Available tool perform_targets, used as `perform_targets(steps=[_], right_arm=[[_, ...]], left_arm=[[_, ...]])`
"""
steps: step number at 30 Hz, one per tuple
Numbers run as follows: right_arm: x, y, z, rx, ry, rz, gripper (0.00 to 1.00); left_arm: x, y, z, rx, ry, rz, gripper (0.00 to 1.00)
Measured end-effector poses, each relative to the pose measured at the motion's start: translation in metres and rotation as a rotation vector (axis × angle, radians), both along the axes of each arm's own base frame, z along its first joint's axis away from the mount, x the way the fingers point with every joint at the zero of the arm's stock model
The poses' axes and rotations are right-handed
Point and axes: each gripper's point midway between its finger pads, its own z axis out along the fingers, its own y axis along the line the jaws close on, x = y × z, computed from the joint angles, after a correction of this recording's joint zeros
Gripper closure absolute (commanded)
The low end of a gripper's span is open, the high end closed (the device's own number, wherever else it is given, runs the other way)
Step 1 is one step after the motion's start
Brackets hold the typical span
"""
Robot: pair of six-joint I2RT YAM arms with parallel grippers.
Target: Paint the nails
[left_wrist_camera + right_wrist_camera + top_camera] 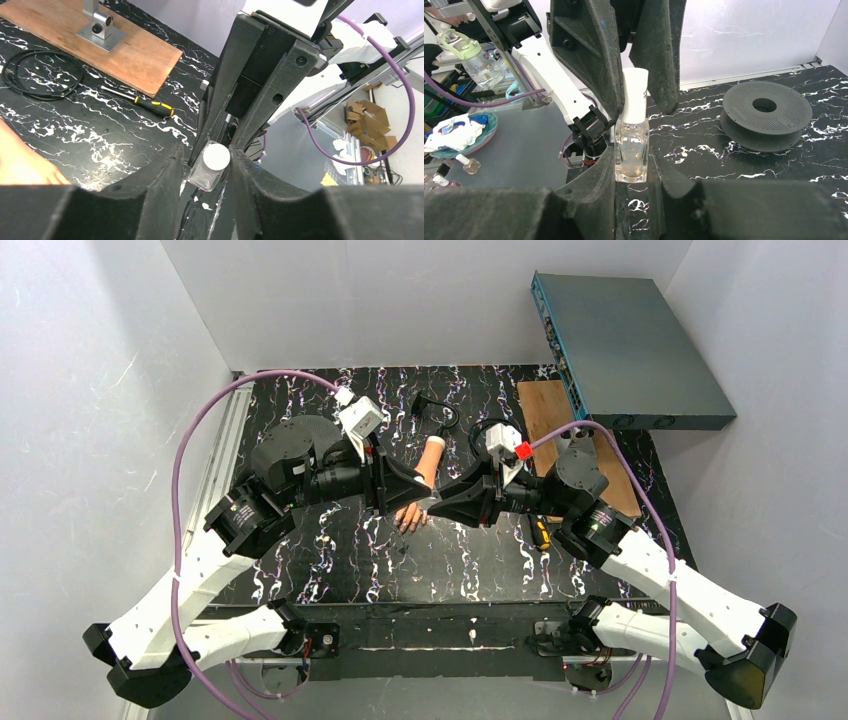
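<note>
Wrist views, not overhead, show right gripper (630, 167) clamping bottle (631, 145), left gripper (210, 164) closing on its cap (635, 92)

Clear glossy glass bottle (630, 147), matt marbled table (330, 575), wooden board (125, 50).

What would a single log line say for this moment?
left gripper: closing on white cap | right gripper: shut on clear bottle | cap: on | mannequin hand: on table
</note>
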Motion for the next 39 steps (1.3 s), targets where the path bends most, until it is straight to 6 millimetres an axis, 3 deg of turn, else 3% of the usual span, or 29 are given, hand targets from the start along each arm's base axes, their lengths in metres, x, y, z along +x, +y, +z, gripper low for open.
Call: perform_targets(steps=[8, 14, 25, 27, 34, 36, 39], right_arm=[[0.003, 0.000, 0.000, 0.001, 0.011, -0.014, 0.99], [-0.004, -0.001, 0.001, 0.004, 0.026, 0.026, 0.99], [-0.046, -0.007, 0.023, 0.066, 0.021, 0.250, 0.99], [-0.049, -0.008, 0.023, 0.064, 0.026, 0.269, 0.99], [-0.051, -0.009, 0.027, 0.078, -0.005, 0.279, 0.99], [-0.050, -0.010, 0.027, 0.080, -0.022, 0.271, 0.99], [-0.048, -0.012, 0.023, 0.066, -0.043, 0.243, 0.99]], left_arm=[[-0.002, -0.002, 0.002, -0.011, -0.015, -0.021, 1.00], [-0.010, -0.004, 0.002, -0.031, -0.056, -0.085, 1.00], [-0.057, -0.008, 0.024, -0.128, -0.209, -0.397, 1.00], [-0.060, -0.009, 0.025, -0.133, -0.216, -0.424, 0.91], [-0.066, -0.009, 0.021, -0.130, -0.194, -0.454, 0.17], [-0.068, -0.007, 0.018, -0.121, -0.178, -0.453, 0.10], [-0.070, -0.002, 0.017, -0.113, -0.169, -0.429, 0.08]])
